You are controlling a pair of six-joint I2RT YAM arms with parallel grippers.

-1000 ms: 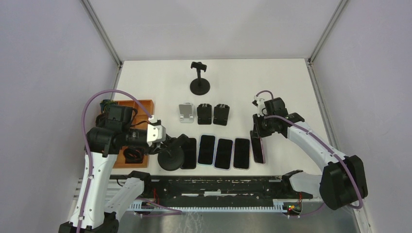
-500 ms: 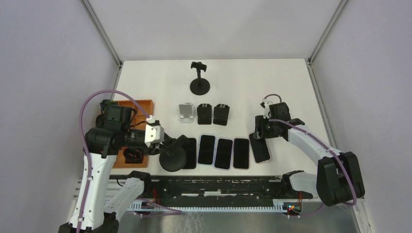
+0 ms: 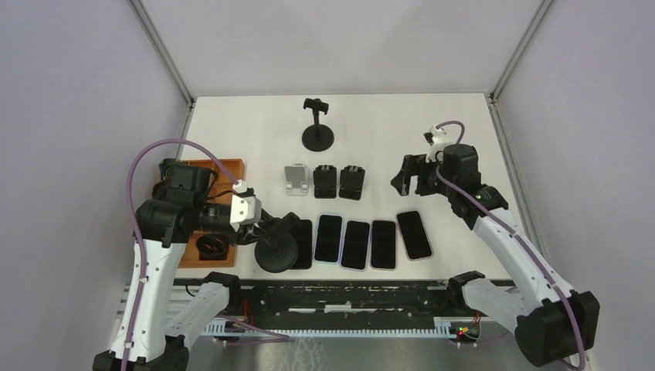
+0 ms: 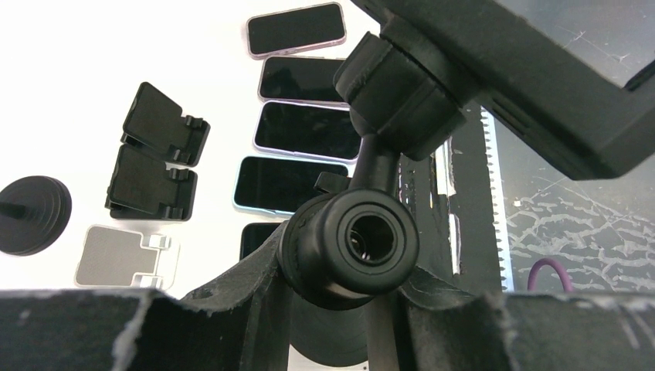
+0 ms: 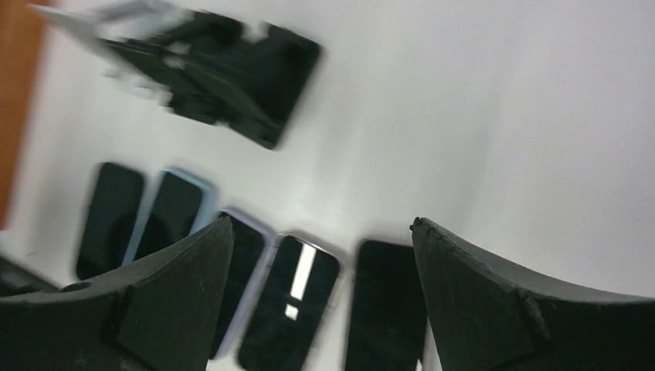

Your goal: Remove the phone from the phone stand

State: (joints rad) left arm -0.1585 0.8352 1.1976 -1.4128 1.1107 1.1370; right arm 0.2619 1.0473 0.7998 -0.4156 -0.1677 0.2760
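White table [image 3: 479,147], phone [image 3: 414,234] lengthwise near-to-far

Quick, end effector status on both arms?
Left end effector: closed on the stand.
Right end effector: open, holding nothing.

Top view looks down — close wrist views share its phone row [image 3: 356,244].

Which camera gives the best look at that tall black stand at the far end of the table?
The top external view: the tall black stand shows whole, round base, post and clamp. The left wrist view catches only its base at the left edge. The right wrist view misses it.
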